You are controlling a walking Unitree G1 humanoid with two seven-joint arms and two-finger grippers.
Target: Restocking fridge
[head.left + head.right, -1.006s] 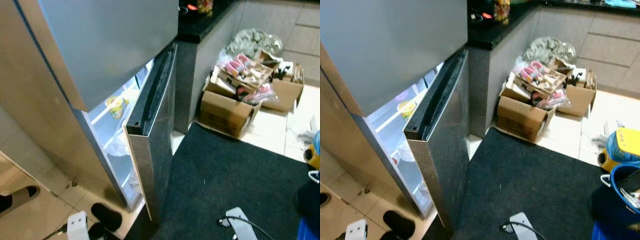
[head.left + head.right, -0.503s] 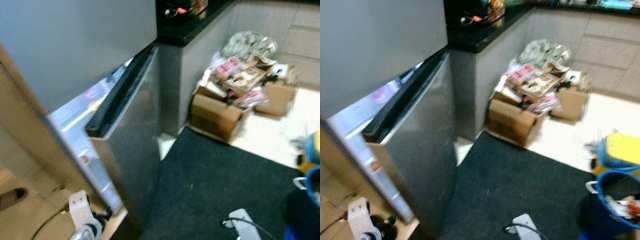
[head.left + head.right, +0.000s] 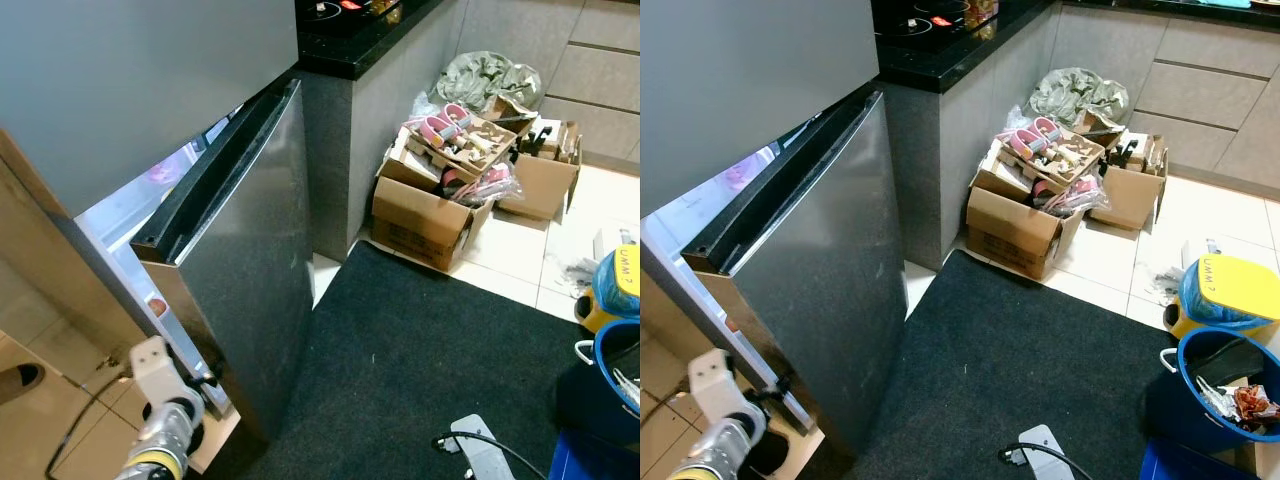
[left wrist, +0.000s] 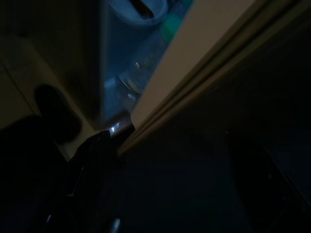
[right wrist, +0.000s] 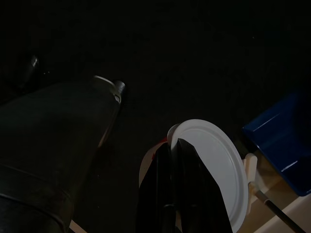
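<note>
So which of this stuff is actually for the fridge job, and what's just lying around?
For the job:
- fridge door, ajar
- lit fridge shelves
- left claw, by the door's bottom edge

Lying about:
- cardboard boxes
- black mat
- blue bucket
- yellow bin

Cardboard boxes (image 3: 425,215) of shoes sit beside the counter (image 3: 345,45), near a dark mat (image 3: 430,360).

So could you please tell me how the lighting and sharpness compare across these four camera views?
Left and right eye views: bright and sharp, with light spilling from the fridge interior behind its door. Left wrist view: very dark, only the lit fridge gap readable. Right wrist view: mostly black, a white plate standing out.
</note>
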